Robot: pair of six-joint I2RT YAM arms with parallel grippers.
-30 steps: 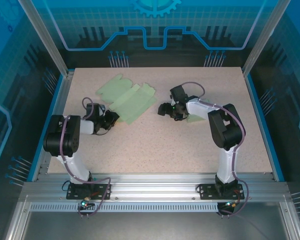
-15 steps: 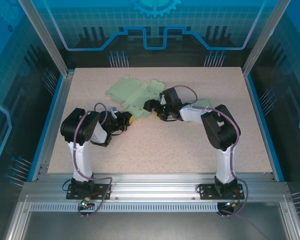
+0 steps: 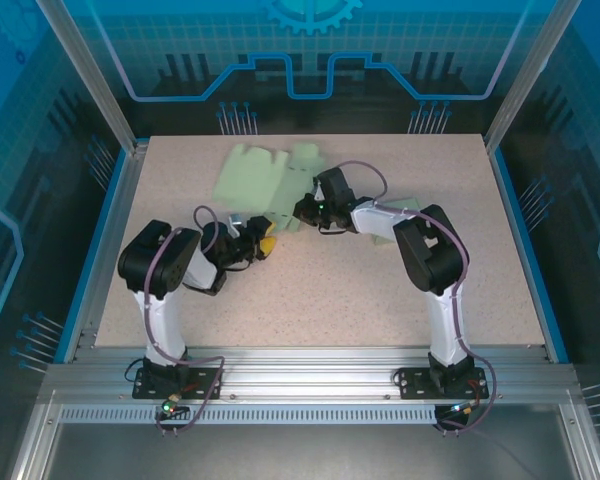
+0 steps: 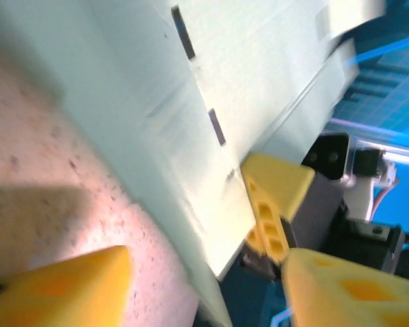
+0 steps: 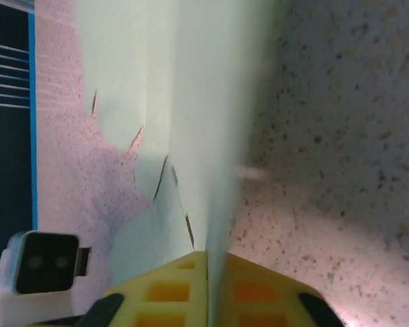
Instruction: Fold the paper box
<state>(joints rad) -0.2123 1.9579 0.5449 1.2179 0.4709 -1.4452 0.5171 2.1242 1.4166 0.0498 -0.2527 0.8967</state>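
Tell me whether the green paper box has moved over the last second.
Yes. The paper box has shifted right, away from the left edge of the table, and slightly toward its far edge.

My left arm (image 3: 158, 262) is folded at the elbow and reaches right, wrist low. The left gripper (image 3: 263, 240) has its jaws spread apart. My right arm (image 3: 428, 250) reaches left and fwd, wrist low, and the right gripper (image 3: 305, 208) is closed, pads pinching the paper box (image 3: 250, 170) edge. Both grippers sit near each other, tips approx facing.
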